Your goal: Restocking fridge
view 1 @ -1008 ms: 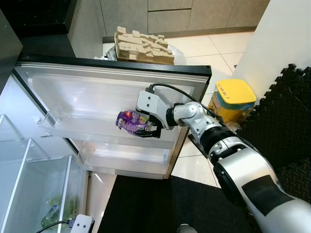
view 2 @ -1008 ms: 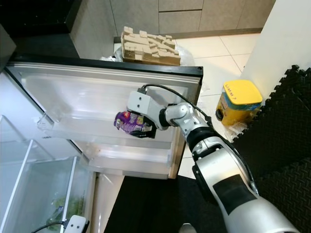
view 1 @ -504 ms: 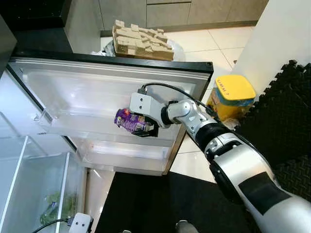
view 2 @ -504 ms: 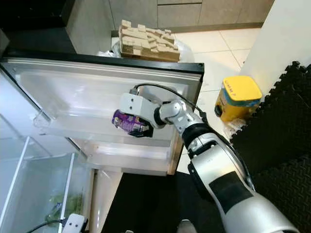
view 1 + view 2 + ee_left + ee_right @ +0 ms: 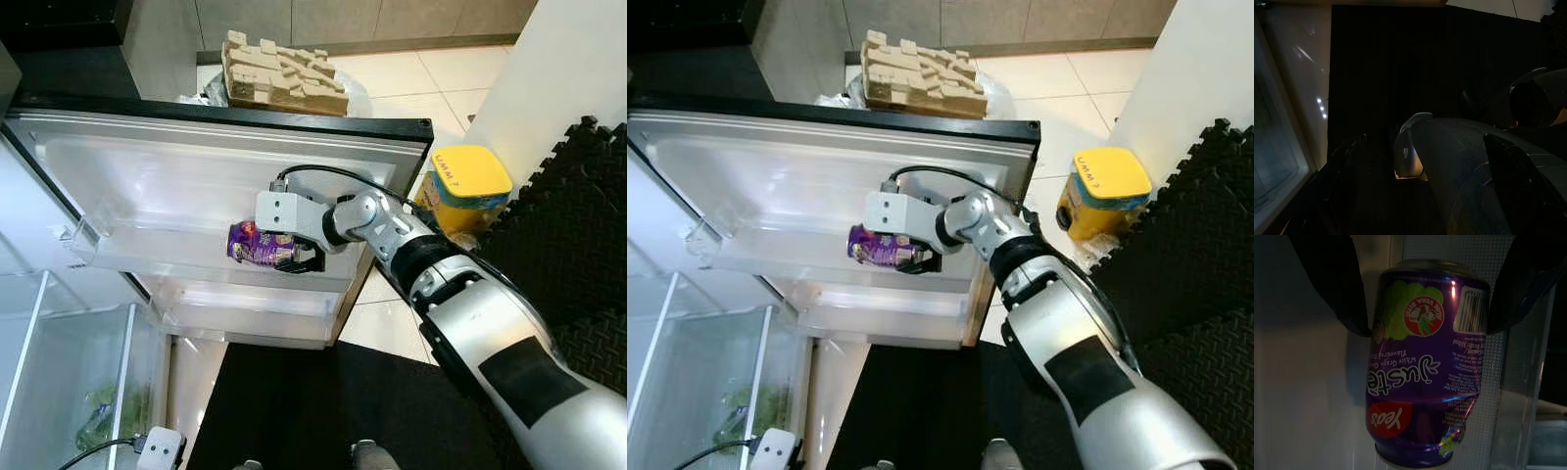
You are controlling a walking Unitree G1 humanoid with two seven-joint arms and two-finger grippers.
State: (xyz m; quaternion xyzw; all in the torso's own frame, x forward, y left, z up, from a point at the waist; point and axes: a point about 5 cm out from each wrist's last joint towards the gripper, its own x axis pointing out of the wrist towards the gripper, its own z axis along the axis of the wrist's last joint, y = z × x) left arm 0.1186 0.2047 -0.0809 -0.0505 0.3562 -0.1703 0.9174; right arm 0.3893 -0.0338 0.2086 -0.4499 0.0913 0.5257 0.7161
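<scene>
Right claw grasping a purple can at the open fridge door shelf.

The right claw reaches across to the fridge door and is clenched on the can, which lies tilted on its side against the door's inner wall, just above the door shelf; in the right wrist view the black fingers press both sides of the can. The left claw hangs idle in the dark over a black mat; its fingers cannot be told. A yellow-lidded tub stands on the floor beyond the door.
</scene>
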